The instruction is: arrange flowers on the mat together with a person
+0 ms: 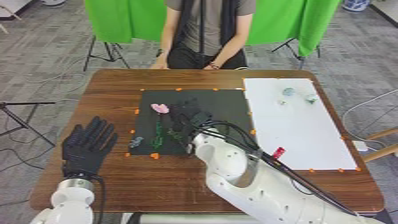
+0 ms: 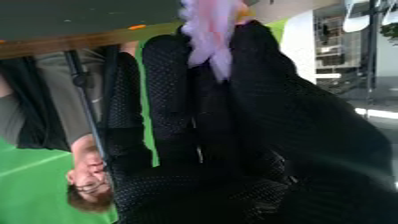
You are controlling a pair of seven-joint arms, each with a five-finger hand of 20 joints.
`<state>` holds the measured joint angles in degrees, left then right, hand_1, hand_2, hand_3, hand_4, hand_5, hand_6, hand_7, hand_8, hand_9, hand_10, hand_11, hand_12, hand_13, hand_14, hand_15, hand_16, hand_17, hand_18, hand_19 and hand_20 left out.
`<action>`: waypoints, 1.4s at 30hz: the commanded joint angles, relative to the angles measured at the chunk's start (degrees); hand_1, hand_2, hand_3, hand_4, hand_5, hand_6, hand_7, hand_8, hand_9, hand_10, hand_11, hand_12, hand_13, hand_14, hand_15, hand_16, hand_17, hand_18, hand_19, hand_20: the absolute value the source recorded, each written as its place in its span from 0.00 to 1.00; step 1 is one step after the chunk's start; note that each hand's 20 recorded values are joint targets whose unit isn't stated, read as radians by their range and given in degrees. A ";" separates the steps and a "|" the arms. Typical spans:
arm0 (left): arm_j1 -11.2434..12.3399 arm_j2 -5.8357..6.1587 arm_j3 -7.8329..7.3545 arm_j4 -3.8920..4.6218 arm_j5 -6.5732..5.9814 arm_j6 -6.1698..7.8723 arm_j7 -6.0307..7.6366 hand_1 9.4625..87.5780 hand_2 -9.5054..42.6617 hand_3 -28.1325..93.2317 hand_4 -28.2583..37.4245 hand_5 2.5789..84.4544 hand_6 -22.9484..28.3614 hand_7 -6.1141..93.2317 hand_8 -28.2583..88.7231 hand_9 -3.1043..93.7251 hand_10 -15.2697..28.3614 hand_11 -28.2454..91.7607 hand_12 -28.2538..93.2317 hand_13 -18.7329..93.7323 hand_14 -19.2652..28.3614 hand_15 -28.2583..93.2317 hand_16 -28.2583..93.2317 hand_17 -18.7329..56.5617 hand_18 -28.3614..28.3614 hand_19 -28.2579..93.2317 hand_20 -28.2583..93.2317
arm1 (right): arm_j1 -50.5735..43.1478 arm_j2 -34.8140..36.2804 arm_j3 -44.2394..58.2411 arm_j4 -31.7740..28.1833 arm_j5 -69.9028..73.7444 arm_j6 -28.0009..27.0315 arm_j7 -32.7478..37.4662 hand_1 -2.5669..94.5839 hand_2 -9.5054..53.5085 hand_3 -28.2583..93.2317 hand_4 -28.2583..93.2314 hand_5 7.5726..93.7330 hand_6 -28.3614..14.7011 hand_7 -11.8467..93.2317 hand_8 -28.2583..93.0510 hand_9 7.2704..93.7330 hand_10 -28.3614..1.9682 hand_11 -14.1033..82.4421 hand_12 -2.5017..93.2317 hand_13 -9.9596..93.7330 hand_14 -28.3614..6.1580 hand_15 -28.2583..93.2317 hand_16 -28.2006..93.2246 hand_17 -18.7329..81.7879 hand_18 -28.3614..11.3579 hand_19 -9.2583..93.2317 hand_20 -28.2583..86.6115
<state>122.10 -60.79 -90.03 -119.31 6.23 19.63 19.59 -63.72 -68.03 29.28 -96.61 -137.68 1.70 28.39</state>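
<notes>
Right hand [image 1: 187, 116] pinches lilac flower [image 2: 210, 31] over black mat [image 1: 233, 106], probably to place it beside pink flower [image 1: 160, 108]; left hand [image 1: 83, 152] hovers.

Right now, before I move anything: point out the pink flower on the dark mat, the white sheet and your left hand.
Pink flower [image 1: 160, 108]: head view, on its bloom.
White sheet [image 1: 289, 131]: head view, on its bare middle.
Left hand [image 1: 84, 150]: head view, below the fingers.
</notes>
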 commanded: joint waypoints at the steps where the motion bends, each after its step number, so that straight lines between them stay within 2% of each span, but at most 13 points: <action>1: 0.68 -0.39 0.05 0.27 -0.55 0.67 -0.28 0.24 0.48 0.86 0.00 0.58 0.62 0.19 0.15 0.49 0.67 0.40 0.28 0.47 0.75 0.50 0.17 0.19 0.80 0.59 0.31 | -0.12 -0.17 0.41 0.00 -1.29 -2.36 -0.80 0.67 0.00 0.80 0.00 0.67 0.67 0.29 0.13 0.79 0.59 0.25 0.42 0.62 0.48 0.70 0.56 0.40 0.17 0.75 0.48; 6: 0.48 -0.42 0.14 0.37 -0.32 0.65 -0.62 0.24 0.48 0.86 0.00 0.58 0.62 0.18 0.15 0.49 0.67 0.40 0.28 0.47 0.75 0.50 0.17 0.19 0.80 0.59 0.31 | -0.12 -0.06 0.26 0.10 -1.53 -2.24 -0.26 0.66 0.00 0.81 0.00 0.59 0.63 0.28 0.12 0.77 0.58 0.26 0.40 0.62 0.49 0.70 0.55 0.39 0.17 0.74 0.47; 10: 0.56 -0.43 0.15 0.34 -0.34 0.71 -0.53 0.24 0.47 0.86 0.00 0.58 0.62 0.19 0.15 0.49 0.67 0.40 0.28 0.47 0.75 0.50 0.17 0.19 0.80 0.59 0.31 | 0.02 -0.09 -0.17 0.25 -1.76 -1.02 0.05 0.63 0.00 0.83 0.00 0.49 0.57 0.25 0.13 0.72 0.54 0.34 0.32 0.62 0.47 0.71 0.53 0.39 0.16 0.75 0.46; 14: 0.62 -0.54 0.11 0.35 -0.27 0.63 -0.58 0.25 0.46 0.86 0.00 0.58 0.62 0.19 0.15 0.49 0.67 0.40 0.28 0.47 0.75 0.50 0.17 0.19 0.80 0.59 0.31 | 0.07 -0.20 -0.20 0.31 -1.51 -0.64 0.54 0.59 0.00 0.84 0.00 0.45 0.54 0.24 0.13 0.68 0.50 0.40 0.25 0.61 0.44 0.73 0.49 0.39 0.15 0.75 0.45; 19: 0.69 -0.34 0.30 0.34 -0.74 0.91 -0.19 0.25 0.45 0.86 0.00 0.58 0.62 0.18 0.15 0.49 0.67 0.40 0.28 0.47 0.75 0.50 0.17 0.19 0.80 0.59 0.31 | 0.21 -0.09 -0.52 0.45 -1.76 0.72 1.03 0.58 0.00 0.85 0.00 0.44 0.53 0.24 0.13 0.66 0.48 0.39 0.22 0.61 0.42 0.73 0.46 0.38 0.16 0.74 0.43; 21: 0.84 -0.42 0.31 0.23 -0.81 0.92 -0.21 0.25 0.45 0.86 0.00 0.58 0.62 0.19 0.15 0.49 0.67 0.40 0.28 0.47 0.75 0.50 0.17 0.19 0.80 0.59 0.31 | 0.04 -0.16 -0.37 0.46 -2.00 0.51 0.72 0.57 0.00 0.85 0.00 0.44 0.52 0.24 0.13 0.64 0.46 0.35 0.20 0.60 0.41 0.73 0.41 0.38 0.16 0.74 0.42; 23: 0.95 -0.43 0.33 0.17 -0.90 0.90 -0.18 0.25 0.45 0.86 0.00 0.58 0.62 0.19 0.15 0.49 0.67 0.40 0.28 0.47 0.75 0.50 0.17 0.19 0.80 0.59 0.31 | 0.34 -0.22 -1.12 1.06 -2.14 2.83 1.13 0.56 0.00 0.84 0.00 0.45 0.53 0.24 0.13 0.64 0.48 0.34 0.19 0.61 0.42 0.72 0.40 0.38 0.16 0.74 0.42; 26: 0.67 -0.43 0.38 0.30 -0.84 0.99 -0.22 0.25 0.46 0.86 0.00 0.58 0.62 0.19 0.15 0.49 0.67 0.40 0.28 0.47 0.75 0.50 0.17 0.19 0.80 0.59 0.31 | 0.59 -0.28 -1.39 1.28 -2.04 3.40 1.37 0.61 0.00 0.83 0.00 0.47 0.57 0.24 0.13 0.68 0.54 0.33 0.19 0.63 0.48 0.65 0.49 0.39 0.18 0.74 0.41; 29: 0.55 -0.51 0.41 0.38 -0.75 0.93 -0.29 0.25 0.46 0.86 0.00 0.58 0.62 0.19 0.15 0.49 0.67 0.40 0.28 0.47 0.75 0.50 0.17 0.19 0.80 0.59 0.31 | 1.00 -0.15 -2.13 1.75 -2.52 4.86 1.58 0.65 0.03 0.83 0.00 0.48 0.60 0.25 0.13 0.72 0.59 0.28 0.23 0.65 0.51 0.61 0.53 0.40 0.20 0.73 0.42; 30: 0.62 0.04 0.65 0.33 -1.36 0.94 0.25 0.25 0.46 0.86 0.00 0.58 0.62 0.19 0.15 0.49 0.68 0.40 0.28 0.47 0.75 0.50 0.17 0.19 0.80 0.59 0.31 | 1.07 -0.08 -2.25 1.88 -2.70 5.11 1.39 0.67 0.05 0.82 0.00 0.49 0.62 0.25 0.13 0.75 0.61 0.25 0.27 0.66 0.52 0.60 0.54 0.40 0.21 0.73 0.43; 36: 0.82 -0.22 0.46 0.22 -1.14 1.39 0.20 0.25 0.47 0.86 0.00 0.58 0.62 0.19 0.15 0.49 0.68 0.40 0.28 0.47 0.75 0.50 0.17 0.19 0.80 0.59 0.31 | 0.93 -0.05 -2.02 1.87 -3.39 4.64 0.56 0.71 0.00 0.83 0.00 0.54 0.67 0.26 0.13 0.84 0.65 0.22 0.37 0.68 0.55 0.61 0.56 0.41 0.23 0.73 0.45; 39: 0.82 -0.34 0.39 0.31 -1.03 1.38 0.06 0.25 0.47 0.86 0.00 0.58 0.62 0.19 0.15 0.49 0.68 0.40 0.28 0.47 0.75 0.50 0.17 0.19 0.80 0.59 0.31 | 0.91 -0.05 -1.76 1.86 -3.38 4.40 0.02 0.72 0.00 0.82 0.00 0.54 0.67 0.26 0.12 0.83 0.65 0.20 0.37 0.68 0.56 0.61 0.57 0.42 0.23 0.73 0.45; 42: 0.95 -0.45 0.34 0.21 -1.13 1.38 -0.09 0.26 0.45 0.86 0.00 0.58 0.62 0.19 0.15 0.49 0.68 0.40 0.28 0.47 0.75 0.50 0.17 0.19 0.80 0.59 0.31 | 0.84 -0.08 -1.63 1.84 -3.71 4.41 -0.27 0.72 0.00 0.81 0.00 0.52 0.65 0.26 0.12 0.76 0.62 0.26 0.28 0.68 0.56 0.61 0.57 0.42 0.22 0.73 0.45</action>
<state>122.11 -60.75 -89.88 -119.26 5.43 20.38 19.78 -63.16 -68.05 27.09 -94.79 -139.99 5.73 28.93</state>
